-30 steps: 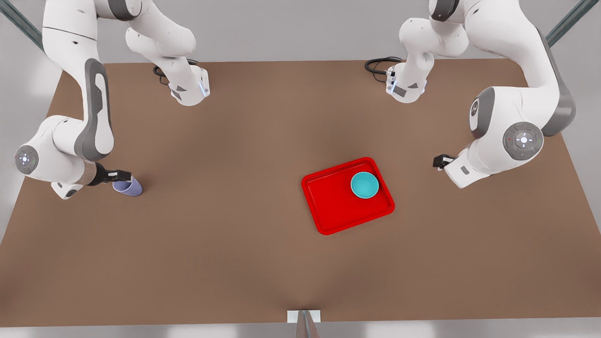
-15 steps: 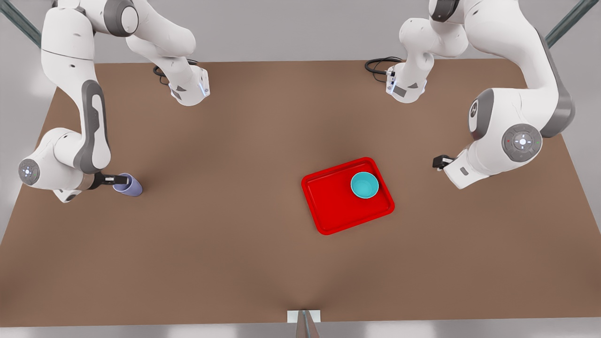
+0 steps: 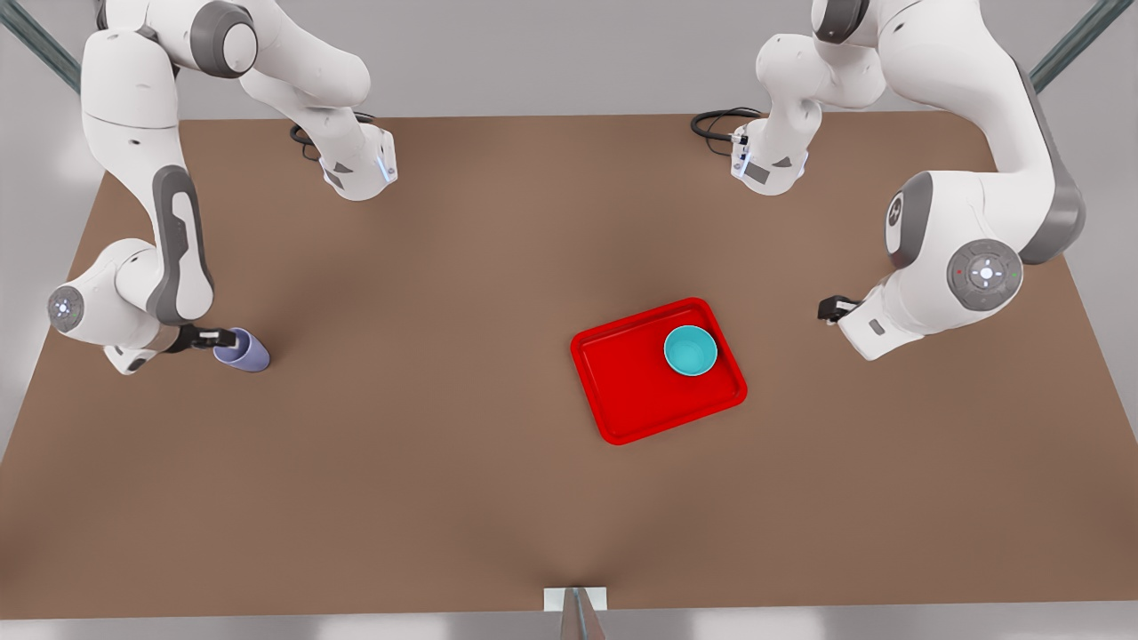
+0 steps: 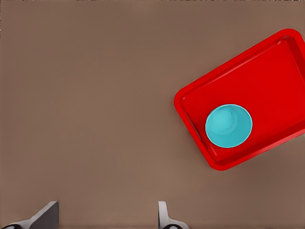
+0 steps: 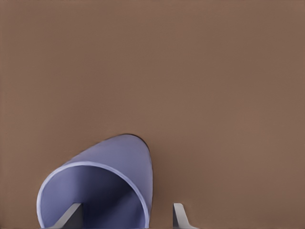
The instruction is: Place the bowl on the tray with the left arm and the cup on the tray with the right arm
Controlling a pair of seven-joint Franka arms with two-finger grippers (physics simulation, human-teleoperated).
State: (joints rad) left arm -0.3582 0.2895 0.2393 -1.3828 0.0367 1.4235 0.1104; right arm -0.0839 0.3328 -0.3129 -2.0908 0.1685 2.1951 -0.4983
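While the small teal bowl (image 3: 691,350) sits on the flat red tray (image 3: 622,400), right gripper (image 3: 220,338) straddles the lavender cup's (image 3: 242,353) rim, fingers spread; left gripper (image 3: 832,308) hovers spread, empty.

Glossy plastic-looking tray (image 3: 622,391) and bowl (image 3: 691,350) (smooth) on matt table (image 3: 444,462).

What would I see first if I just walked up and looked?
Probably the bright red tray on the brown table, a little toward the front view's right, with the teal bowl sitting inside it near one corner. Next, the little lavender cup far off at the front view's left, where the right gripper has one finger inside its rim and one outside. The left gripper waits open beside the tray.
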